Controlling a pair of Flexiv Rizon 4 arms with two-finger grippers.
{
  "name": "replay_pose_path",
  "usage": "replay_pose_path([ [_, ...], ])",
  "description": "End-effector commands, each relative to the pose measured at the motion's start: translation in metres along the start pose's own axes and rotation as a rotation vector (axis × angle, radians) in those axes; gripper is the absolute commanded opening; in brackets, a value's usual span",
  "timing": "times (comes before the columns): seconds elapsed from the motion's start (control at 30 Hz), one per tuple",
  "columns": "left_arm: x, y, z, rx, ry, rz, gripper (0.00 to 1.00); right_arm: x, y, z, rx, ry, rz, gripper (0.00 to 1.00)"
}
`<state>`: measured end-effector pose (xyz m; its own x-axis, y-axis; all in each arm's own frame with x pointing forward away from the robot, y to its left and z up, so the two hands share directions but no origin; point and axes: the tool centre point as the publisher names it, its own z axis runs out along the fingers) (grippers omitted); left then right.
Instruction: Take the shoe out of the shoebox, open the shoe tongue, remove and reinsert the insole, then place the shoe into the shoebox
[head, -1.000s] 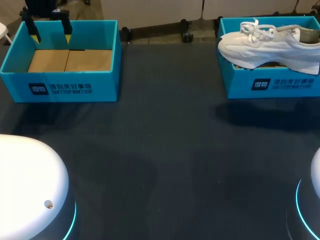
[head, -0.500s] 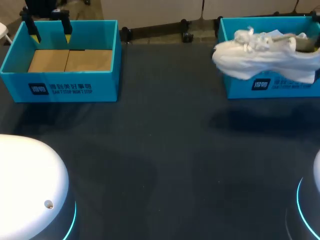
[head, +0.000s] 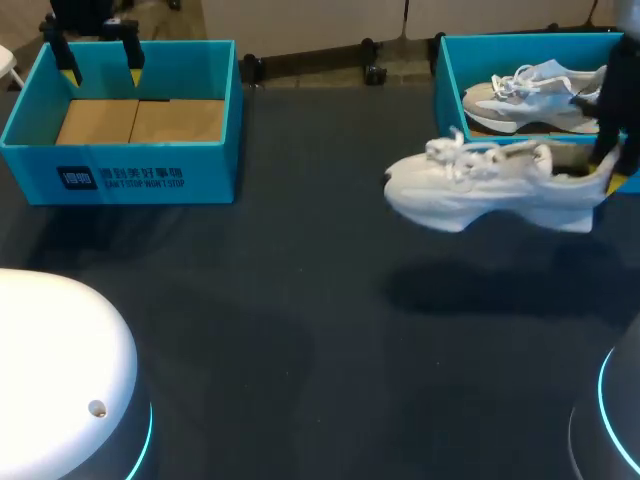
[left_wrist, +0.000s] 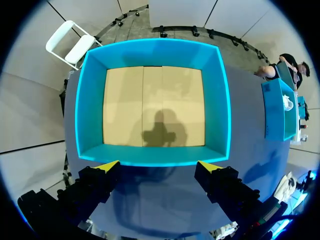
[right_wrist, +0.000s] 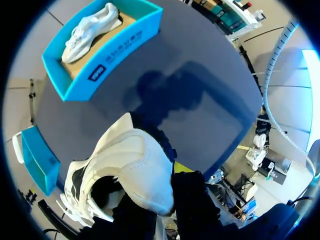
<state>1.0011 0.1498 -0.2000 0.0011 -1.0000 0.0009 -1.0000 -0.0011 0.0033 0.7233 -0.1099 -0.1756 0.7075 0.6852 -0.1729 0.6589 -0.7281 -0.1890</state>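
A white shoe hangs above the dark table, in front of the right blue shoebox, toe pointing left. My right gripper is shut on its heel collar. In the right wrist view the shoe's heel sits between the fingers of that gripper. A second white shoe lies inside the right shoebox. My left gripper stands open over the far wall of the left blue shoebox, which holds nothing; in its wrist view the gripper is just short of the box.
The dark table stretches between the two boxes. The left shoebox shows a bare cardboard floor. White arm bases sit at the near left and near right corners.
My right gripper has lifted the white shoe out of the right shoebox and carried it toward me and to the left, uncovering the second shoe in the box. The left arm has stayed put.
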Motion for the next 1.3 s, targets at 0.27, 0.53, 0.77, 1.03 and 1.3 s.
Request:
replay_pose_path([
  [0.27,0.000,0.000,0.000,0.001,0.000,0.000,1.00,0.015,-0.019,0.017,0.015,-0.006,-0.017,0.00],
  [0.53,0.000,0.000,0.000,0.001,0.000,0.000,1.00,0.015,-0.019,0.017,0.015,-0.006,-0.017,0.00],
  [0.77,0.000,0.000,0.000,0.001,0.000,0.000,1.00,0.050,-0.045,0.043,0.002,-0.028,-0.024,0.00],
  [1.03,0.000,0.000,0.000,0.001,0.000,0.000,1.00,0.074,-0.078,0.061,-0.018,0.013,-0.067,0.00],
  [1.3,0.000,0.000,0.000,0.001,0.000,0.000,1.00,0.091,-0.096,0.081,-0.016,-0.010,-0.128,0.00],
])
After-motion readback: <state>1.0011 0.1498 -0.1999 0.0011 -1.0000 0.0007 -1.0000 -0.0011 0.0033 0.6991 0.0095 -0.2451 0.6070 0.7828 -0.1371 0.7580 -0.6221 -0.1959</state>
